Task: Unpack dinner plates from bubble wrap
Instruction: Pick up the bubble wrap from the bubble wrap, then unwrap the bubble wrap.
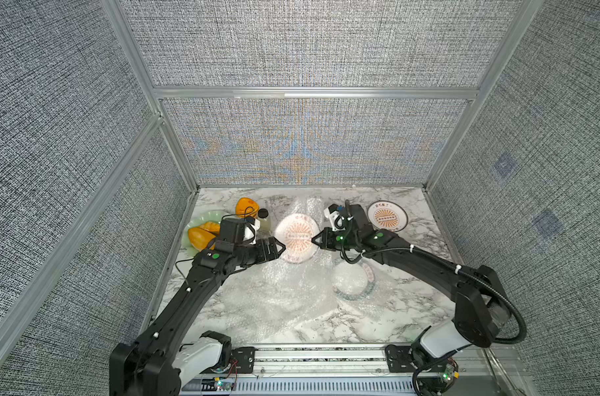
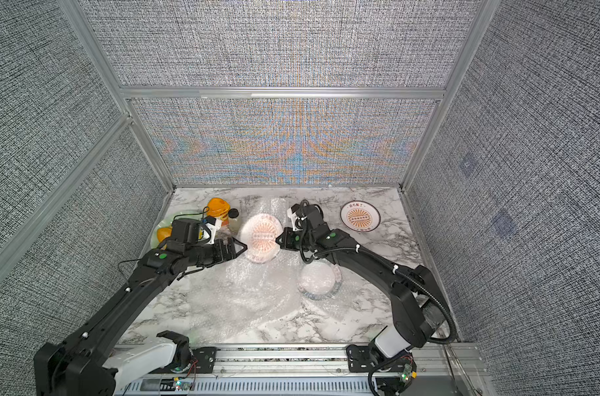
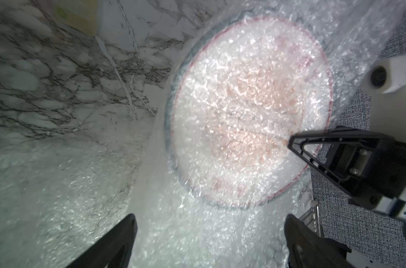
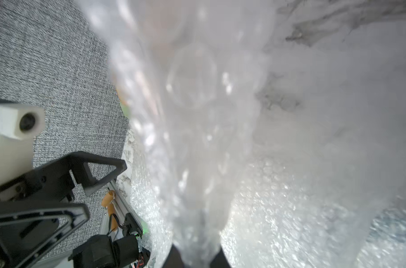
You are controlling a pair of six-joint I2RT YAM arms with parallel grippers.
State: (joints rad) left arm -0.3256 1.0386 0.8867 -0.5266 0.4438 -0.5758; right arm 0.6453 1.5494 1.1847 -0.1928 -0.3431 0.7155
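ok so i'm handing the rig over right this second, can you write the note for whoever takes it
Left end effector: open, holding nothing, beside the left edge of the middle sunburst plate.
Right end effector: shut on the bubble wrap at that plate's right edge.
Where things are: the middle sunburst plate is still covered by wrap. The green-rimmed plate, nearer the robot and right of centre, is also under wrap. The bare sunburst plate sits at the table's far right.
Done: one plate unpacked.
Left: two plates to free, probably the middle one first.
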